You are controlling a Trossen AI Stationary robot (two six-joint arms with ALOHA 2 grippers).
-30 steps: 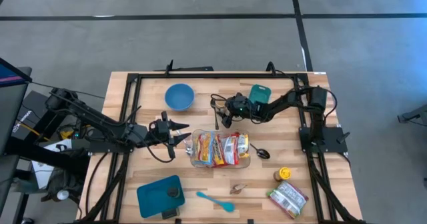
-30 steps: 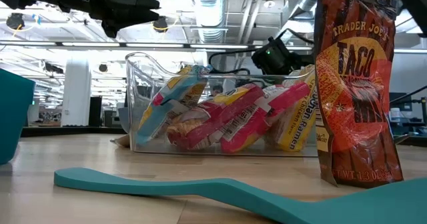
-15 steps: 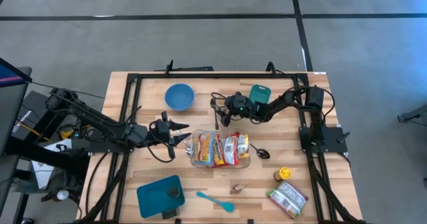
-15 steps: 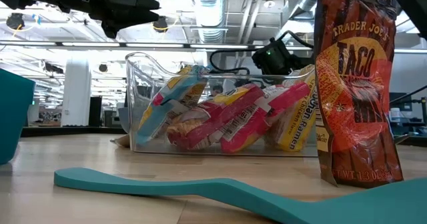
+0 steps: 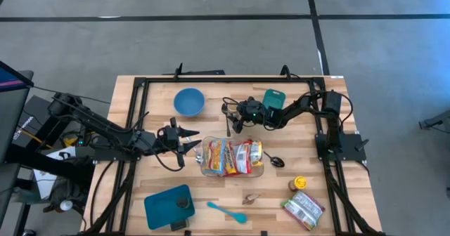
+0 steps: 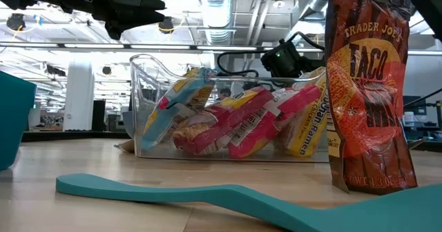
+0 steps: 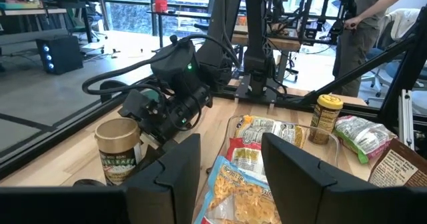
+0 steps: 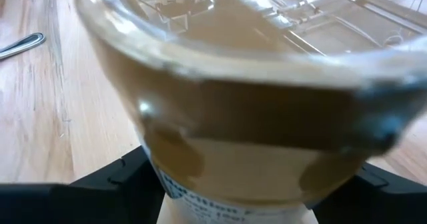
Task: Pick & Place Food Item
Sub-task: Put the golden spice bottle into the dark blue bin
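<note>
A glass jar with a gold lid stands on the table at the far middle. My right gripper [image 5: 235, 116] is open, low over the table, with one finger on either side of the jar [image 8: 253, 137], which fills its wrist view. A clear container [image 5: 232, 157] holding several ramen packets [image 6: 235, 125] sits at the table's centre. To its left my left gripper [image 5: 188, 139] hovers level and open with nothing between its fingers [image 7: 173, 177], pointing toward the container. My right gripper has the jar's lower wall [image 8: 233, 184] between its two fingers [image 8: 113, 181], coming from the table's right and slanting a little downward. Whether the fingers touch the jar I cannot tell. The jar stands upright on the table.
A blue bowl [image 5: 188, 101] and a teal lid [image 5: 274, 97] lie at the far side. A teal tray [image 5: 169, 206], a teal spatula [image 5: 227, 211], a metal spoon [image 5: 274, 161], a yellow jar [image 5: 300, 184] and a taco bag [image 5: 304, 209] lie nearer. A person [image 7: 367, 17] stands beyond the table.
</note>
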